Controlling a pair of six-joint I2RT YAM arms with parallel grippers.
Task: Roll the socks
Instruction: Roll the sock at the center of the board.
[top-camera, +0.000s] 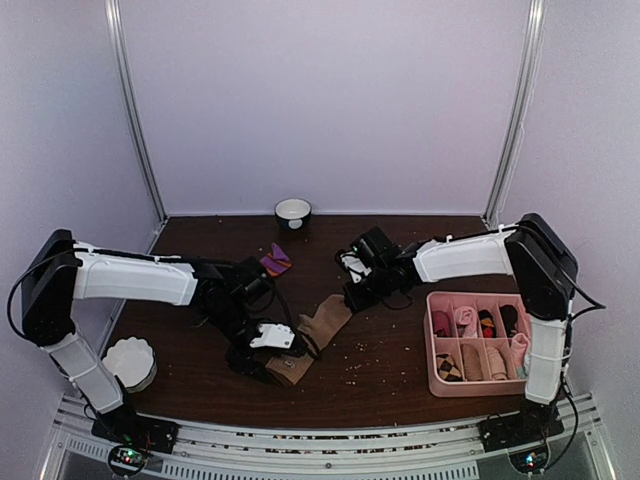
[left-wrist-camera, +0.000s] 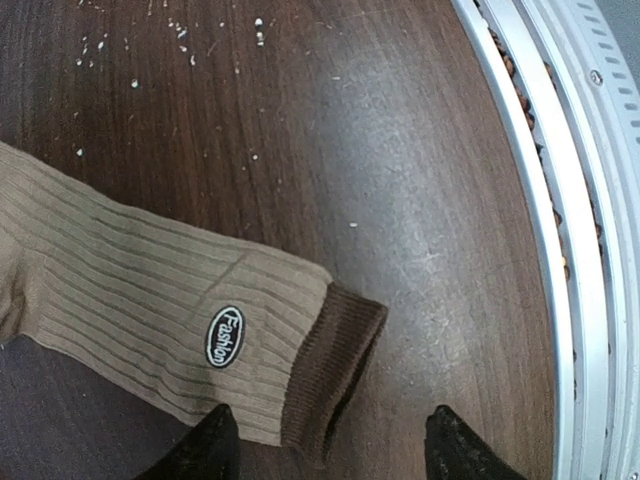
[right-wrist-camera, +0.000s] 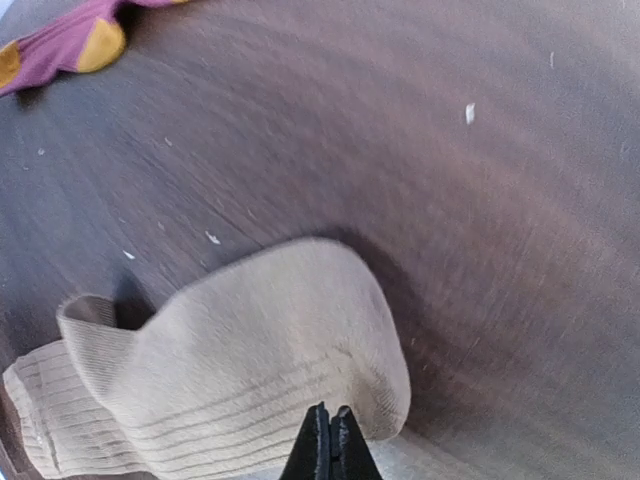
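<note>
Tan ribbed knit, one item: tan sock (top-camera: 312, 335), laid flat and slantwise at the middle of the dark wood tabletop (top-camera: 400, 385), with its brown cuff (left-wrist-camera: 330, 365) toward the near edge and its toe toward the far right. An oval label reading "Fashion" (left-wrist-camera: 225, 336) sits just above the cuff. The left fingers (left-wrist-camera: 333, 452) are spread apart at the cuff end, one tip overlapping the sock's edge beside the cuff and the other over bare tabletop, with nothing held. The right fingers (right-wrist-camera: 330, 445) are pressed together above the rim of the toe, not holding the fabric; the toe end looks humped and slightly raised, though that view is blurred. Second item: dark red sock (top-camera: 275, 260) with purple stripes and orange patches, bunched on the tabletop beyond the tan one, apart from both arms. Also present: a pink divided tray (top-camera: 432, 345) of small rolled socks at the right, a small bowl (top-camera: 293, 212) at the back edge, a white fluted stack (top-camera: 130, 362) at the left, and scattered pale crumbs (top-camera: 358, 368).
</note>
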